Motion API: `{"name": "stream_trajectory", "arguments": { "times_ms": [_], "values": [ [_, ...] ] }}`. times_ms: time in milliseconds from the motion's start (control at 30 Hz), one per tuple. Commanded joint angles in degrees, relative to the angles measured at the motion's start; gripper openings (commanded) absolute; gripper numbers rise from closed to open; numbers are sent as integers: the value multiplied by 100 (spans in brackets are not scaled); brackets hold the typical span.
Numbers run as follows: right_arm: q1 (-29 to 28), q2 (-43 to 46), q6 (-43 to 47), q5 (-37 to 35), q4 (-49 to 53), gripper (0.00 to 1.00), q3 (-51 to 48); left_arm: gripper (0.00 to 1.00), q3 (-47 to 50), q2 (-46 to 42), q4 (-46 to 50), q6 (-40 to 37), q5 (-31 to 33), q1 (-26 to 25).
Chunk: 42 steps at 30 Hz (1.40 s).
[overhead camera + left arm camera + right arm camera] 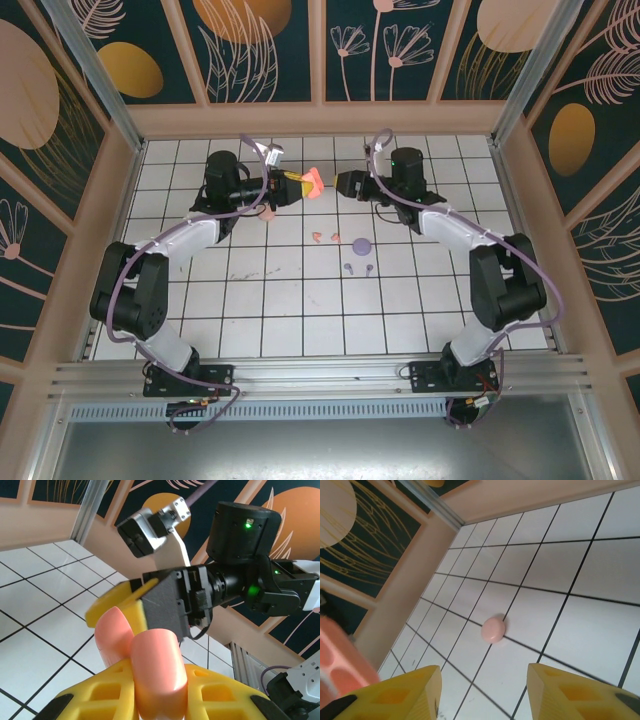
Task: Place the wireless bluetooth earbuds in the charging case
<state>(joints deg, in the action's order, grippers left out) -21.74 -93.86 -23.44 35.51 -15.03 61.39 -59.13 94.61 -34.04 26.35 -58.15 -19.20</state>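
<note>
Coral charging case (313,181), hinged open, is clamped between the left gripper's (299,184) fingers. Just right of it, the right gripper (343,183) faces the case, fingers parted around nothing. On the tiles nearer the bases than both grippers lie coral earbuds (318,237), then purple earbuds (349,268).

White tiled desk (290,300), dark grid lines, pale wooden walls all round. Near the middle, two coral-red earbuds (318,236) side by side — just right of them a purple round piece (362,244). Nearer the bases, two purple earbuds (349,268), slightly apart. Further left, a pale pink rounded piece (493,629) touching a grid line.
</note>
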Motion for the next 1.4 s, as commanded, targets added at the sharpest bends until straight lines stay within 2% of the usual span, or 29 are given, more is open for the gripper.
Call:
{"name": "stream_trajectory", "arguments": {
  "times_ms": [0,133,300,1200,1367],
  "values": [
    [-2,566,98,555,-263,49,-248,0,29,-110,-124,-99,-203,-12],
    [-5,656,164,1201,-351,49,-327,0,-15,-92,-181,-26,-348,-7],
    [-15,510,39,1537,-560,46,-234,0,-55,-92,-199,27,-425,-41],
    [-208,55,-257,1845,-914,36,58,0,-160,-63,-199,63,-399,-153],
    [-241,16,-257,1880,-923,29,71,0,-199,-48,-199,63,-390,-163]
  ]
}}
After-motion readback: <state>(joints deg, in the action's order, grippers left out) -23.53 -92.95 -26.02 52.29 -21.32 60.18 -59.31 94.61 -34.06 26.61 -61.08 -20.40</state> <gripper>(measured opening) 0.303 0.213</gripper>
